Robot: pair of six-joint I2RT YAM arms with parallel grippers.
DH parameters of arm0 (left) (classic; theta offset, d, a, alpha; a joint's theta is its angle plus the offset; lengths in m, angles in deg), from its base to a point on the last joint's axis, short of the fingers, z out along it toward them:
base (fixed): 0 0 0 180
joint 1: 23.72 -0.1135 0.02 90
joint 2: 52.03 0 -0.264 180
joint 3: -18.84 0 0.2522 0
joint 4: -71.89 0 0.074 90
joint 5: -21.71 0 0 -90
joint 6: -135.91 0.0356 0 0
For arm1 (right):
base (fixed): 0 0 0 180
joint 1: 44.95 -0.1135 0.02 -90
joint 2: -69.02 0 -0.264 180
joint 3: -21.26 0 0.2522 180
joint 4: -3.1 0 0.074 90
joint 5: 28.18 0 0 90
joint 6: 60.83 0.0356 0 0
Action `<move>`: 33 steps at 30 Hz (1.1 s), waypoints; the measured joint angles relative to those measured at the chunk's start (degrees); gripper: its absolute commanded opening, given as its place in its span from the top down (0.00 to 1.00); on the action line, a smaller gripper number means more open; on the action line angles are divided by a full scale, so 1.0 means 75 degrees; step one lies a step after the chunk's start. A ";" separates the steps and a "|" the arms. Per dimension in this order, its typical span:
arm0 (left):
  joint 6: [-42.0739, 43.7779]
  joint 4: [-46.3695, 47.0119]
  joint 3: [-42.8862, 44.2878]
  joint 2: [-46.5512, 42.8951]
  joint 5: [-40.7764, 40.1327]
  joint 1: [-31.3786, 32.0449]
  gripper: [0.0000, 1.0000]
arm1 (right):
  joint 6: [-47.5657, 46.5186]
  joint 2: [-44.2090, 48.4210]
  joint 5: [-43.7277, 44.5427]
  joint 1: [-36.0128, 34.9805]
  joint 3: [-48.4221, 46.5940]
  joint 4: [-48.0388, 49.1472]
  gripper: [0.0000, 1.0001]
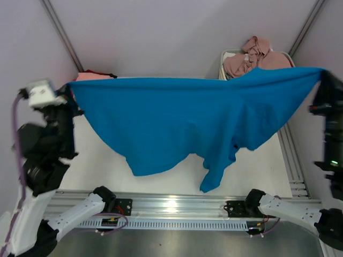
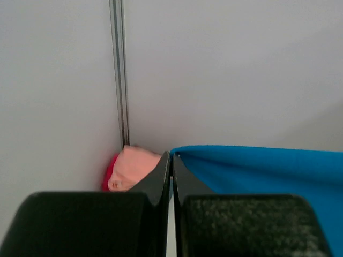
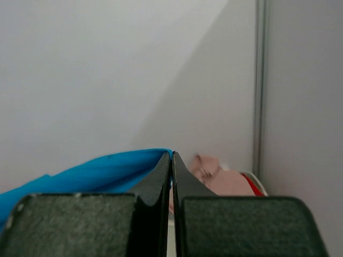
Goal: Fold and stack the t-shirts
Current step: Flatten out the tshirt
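Note:
A bright blue t-shirt (image 1: 182, 120) hangs stretched in the air between both arms, its lower edge draping toward the white table (image 1: 102, 166). My left gripper (image 1: 71, 92) is shut on its left corner; in the left wrist view the gripper (image 2: 171, 156) pinches the blue cloth (image 2: 257, 166). My right gripper (image 1: 323, 75) is shut on the right corner; in the right wrist view the gripper (image 3: 171, 156) pinches the blue cloth (image 3: 96, 171). A salmon pink shirt (image 1: 91, 76) on a red one lies at the back left, also in the left wrist view (image 2: 134, 166).
A white basket (image 1: 226, 56) at the back right holds a dusty mauve-pink shirt (image 1: 254, 53), also seen in the right wrist view (image 3: 220, 179). Grey walls with metal posts (image 1: 59, 32) enclose the table. A metal rail (image 1: 177, 206) runs along the near edge.

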 measured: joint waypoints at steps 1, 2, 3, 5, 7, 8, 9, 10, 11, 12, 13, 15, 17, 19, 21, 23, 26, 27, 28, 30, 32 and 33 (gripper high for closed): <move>-0.0207 -0.0175 0.0189 0.0455 -0.0315 -0.0009 1.00 | -0.0408 -0.0015 0.0458 -0.0446 0.0452 0.0501 1.00; -0.0501 -0.0469 0.0370 0.0976 -0.0562 -0.0029 1.00 | -0.0752 -0.0108 0.0886 -0.0746 0.0935 0.0860 1.00; -0.0778 -0.0772 0.0507 0.1408 -0.0670 -0.0070 1.00 | -0.0938 -0.0318 0.1177 -0.0796 0.1300 0.1020 1.00; -0.1550 -0.1632 0.0764 0.2489 -0.0702 -0.0192 1.00 | -0.0699 -0.1072 0.1236 -0.0347 0.1507 0.0554 1.00; -0.2241 -0.2515 0.1046 0.3512 -0.0551 -0.0268 1.00 | -0.0090 -0.1900 0.0973 0.0740 0.1349 -0.0254 1.00; -0.2524 -0.2885 0.1139 0.3960 -0.0449 -0.0280 1.00 | 0.0277 -0.2299 0.0723 0.1271 0.1338 -0.0641 1.00; -0.2754 -0.3194 0.1148 0.4261 -0.0338 -0.0280 1.00 | 0.0597 -0.2602 0.0469 0.1798 0.1381 -0.1003 1.00; -0.2908 -0.3488 0.1125 0.4418 -0.0236 -0.0280 1.00 | 0.0877 -0.2780 0.0271 0.2186 0.1501 -0.1306 1.00; -0.3016 -0.3663 0.1087 0.4447 -0.0166 -0.0280 1.00 | 0.1128 -0.2850 0.0172 0.2495 0.1629 -0.1603 1.00; -0.3107 -0.3841 0.1078 0.4418 -0.0128 -0.0280 1.00 | 0.1329 -0.2862 0.0114 0.2678 0.1708 -0.1880 1.00; -0.3182 -0.3902 0.1078 0.4307 -0.0111 -0.0280 1.00 | 0.1466 -0.2850 0.0073 0.2763 0.1708 -0.2055 1.00; -0.3235 -0.3926 0.1078 0.3987 -0.0146 -0.0280 1.00 | 0.1728 -0.2722 -0.0064 0.2806 0.1658 -0.2159 1.00; -0.3264 -0.3928 0.1078 0.3587 -0.0213 -0.0280 1.00 | 0.1909 -0.2579 -0.0163 0.2806 0.1507 -0.2226 1.00; -0.3258 -0.3917 0.1078 0.3217 -0.0326 -0.0280 1.00 | 0.2046 -0.2454 -0.0224 0.2806 0.1338 -0.2250 1.00; -0.3197 -0.3893 0.1078 0.2897 -0.0446 -0.0280 1.00 | 0.2127 -0.2343 -0.0251 0.2806 0.1224 -0.2264 1.00; -0.3130 -0.3870 0.1072 0.2623 -0.0560 -0.0280 1.00 | 0.2162 -0.2209 -0.0265 0.2806 0.1131 -0.2320 1.00; -0.2975 -0.3829 0.1070 0.2226 -0.0778 -0.0280 1.00 | 0.2180 -0.2020 -0.0259 0.2806 0.0924 -0.2550 1.00; -0.2888 -0.3809 0.1070 0.2095 -0.0851 -0.0280 1.00 | 0.2180 -0.1967 -0.0259 0.2806 0.0810 -0.2614 1.00; -0.2771 -0.3771 0.1070 0.1979 -0.0938 -0.0277 0.99 | 0.2162 -0.1909 -0.0251 0.2801 0.0670 -0.2699 1.00; -0.2457 -0.3643 0.1061 0.1711 -0.1157 -0.0233 0.99 | 0.2098 -0.1789 -0.0184 0.2760 0.0341 -0.2871 1.00; -0.1996 -0.3386 0.1043 0.1411 -0.1431 -0.0134 1.00 | 0.1982 -0.1565 -0.0058 0.2629 -0.0012 -0.2949 1.00; -0.1731 -0.3223 0.1029 0.1265 -0.1530 -0.0087 0.99 | 0.1903 -0.1416 0.0023 0.2500 -0.0178 -0.2967 1.00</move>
